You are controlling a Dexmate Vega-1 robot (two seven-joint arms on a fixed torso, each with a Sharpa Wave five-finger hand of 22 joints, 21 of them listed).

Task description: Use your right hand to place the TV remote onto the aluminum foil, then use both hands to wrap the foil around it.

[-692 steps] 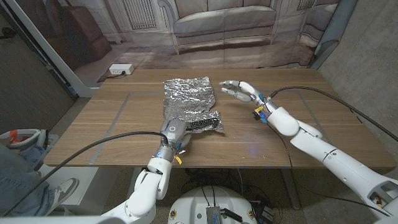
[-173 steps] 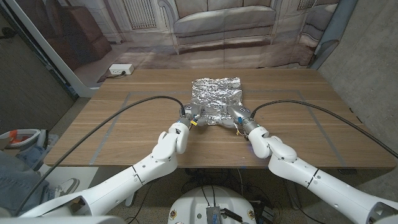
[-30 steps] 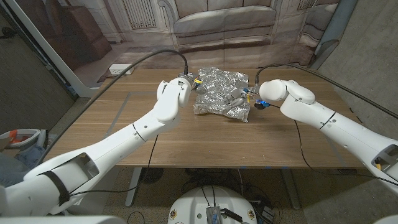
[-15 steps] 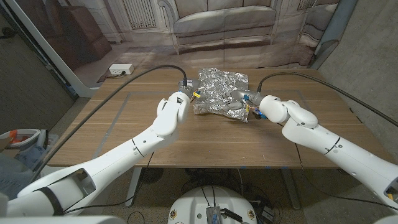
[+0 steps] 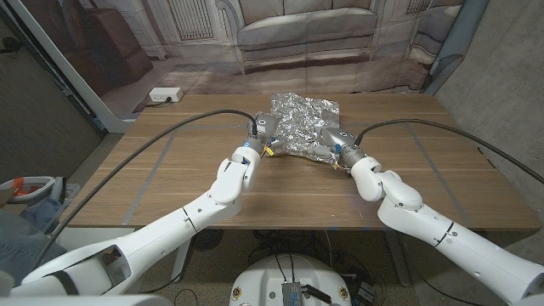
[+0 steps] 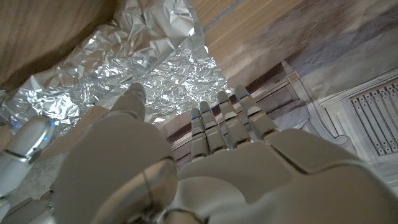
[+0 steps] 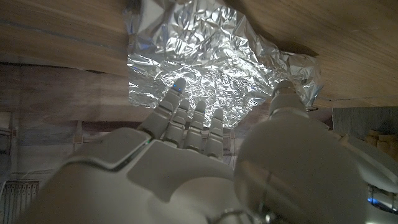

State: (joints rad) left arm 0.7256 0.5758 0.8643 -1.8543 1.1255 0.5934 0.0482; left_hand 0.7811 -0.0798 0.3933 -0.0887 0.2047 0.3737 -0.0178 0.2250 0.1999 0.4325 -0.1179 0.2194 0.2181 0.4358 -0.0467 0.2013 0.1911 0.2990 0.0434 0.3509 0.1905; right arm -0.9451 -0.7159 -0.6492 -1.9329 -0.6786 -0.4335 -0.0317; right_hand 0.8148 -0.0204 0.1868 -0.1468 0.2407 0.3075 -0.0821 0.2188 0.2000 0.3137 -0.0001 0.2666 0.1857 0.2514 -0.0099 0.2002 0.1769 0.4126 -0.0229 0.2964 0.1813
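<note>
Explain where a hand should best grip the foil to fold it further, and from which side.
Probably the loose crinkled far edge of the foil, reached from behind and pulled toward the robot. The near edge is already bunched between the left hand and right hand, while the far part lies flatter.

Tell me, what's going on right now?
Left robot hand and right robot hand at the foil's edges. Foil crumpled; remote unseen. Nothing in the way.

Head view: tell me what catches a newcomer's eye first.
The crumpled aluminum foil glints at the far middle of the wooden table, spread out with no remote visible. The left hand and right hand flank its near edge, one at each side.
</note>
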